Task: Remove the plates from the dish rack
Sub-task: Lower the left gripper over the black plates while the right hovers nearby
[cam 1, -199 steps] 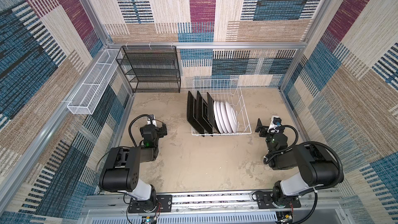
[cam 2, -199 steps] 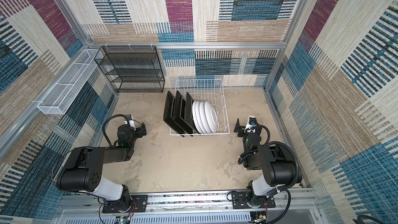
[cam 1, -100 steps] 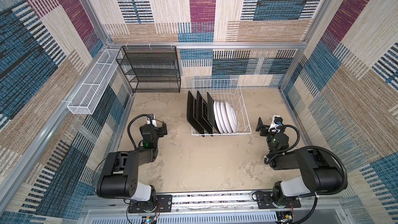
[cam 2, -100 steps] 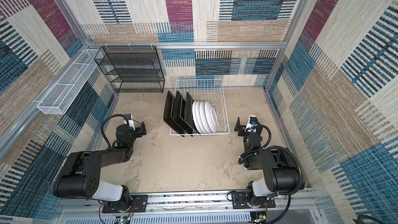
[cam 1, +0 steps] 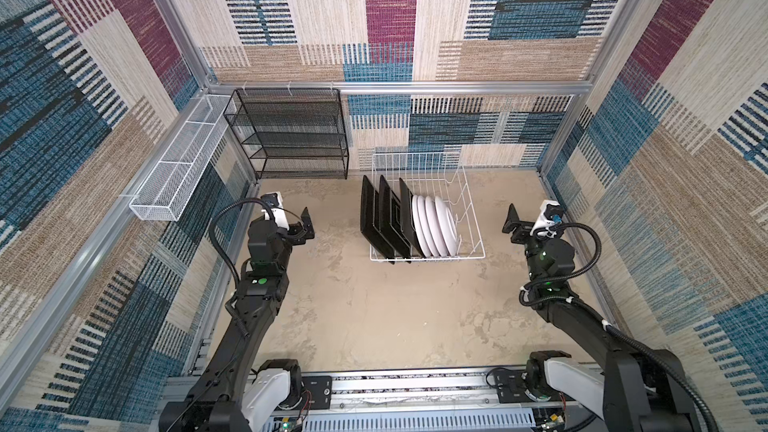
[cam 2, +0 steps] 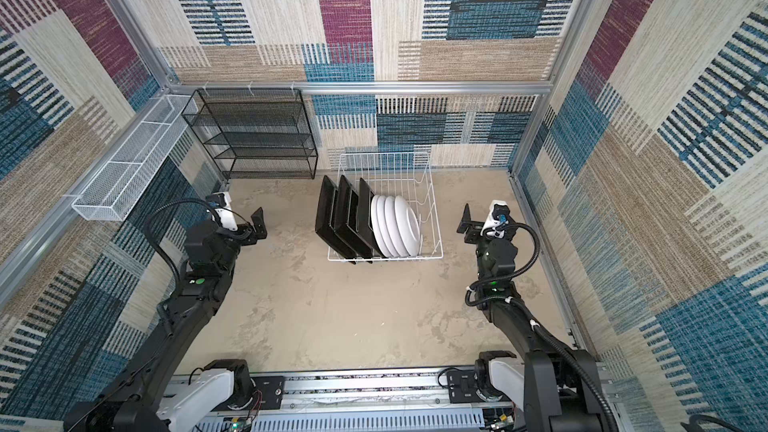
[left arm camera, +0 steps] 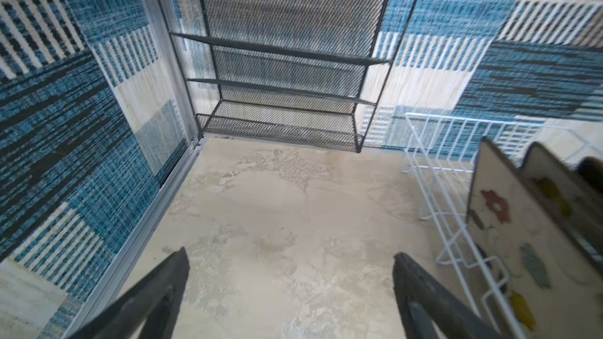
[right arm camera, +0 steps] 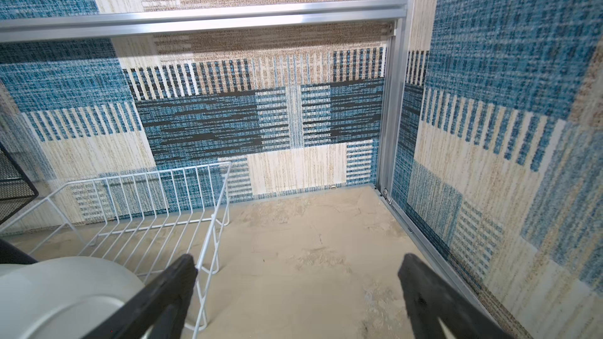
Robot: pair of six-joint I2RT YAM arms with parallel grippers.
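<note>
The left end effector (left arm camera: 290, 272) has its jaws spread wide with nothing between them. It hangs over bare counter (cam 1: 374, 305) to the left of the dish rack (cam 1: 417, 164), well apart from it. The right end effector (right arm camera: 298, 269) is likewise spread and empty, and it hangs off the rack's right side, also apart from the wire.

All the plates stand on edge in the rack's near half, packed in one row. Three square plates (cam 1: 382, 218) fill the left end, their black backs showing from above. The left wrist view catches the flowered cream face of the outermost one (left arm camera: 522, 239). What look like four round plates (cam 1: 436, 226) sit just beside them, toward the rack's right side. The slots to their right, and the rack's far half, stand empty. A black shelf unit (cam 1: 291, 135) stands to the rack's far left against the back wall.

Judging by this, nothing is out yet and the step in hand is the approach to a first plate. Each arm has an end plate facing it, the left a square one and the right a round one. The next move calls for bringing open jaws in from the side around a plate's edge. They then close on that one plate alone and lift it straight up, so that it clears the wires before being carried away.
</note>
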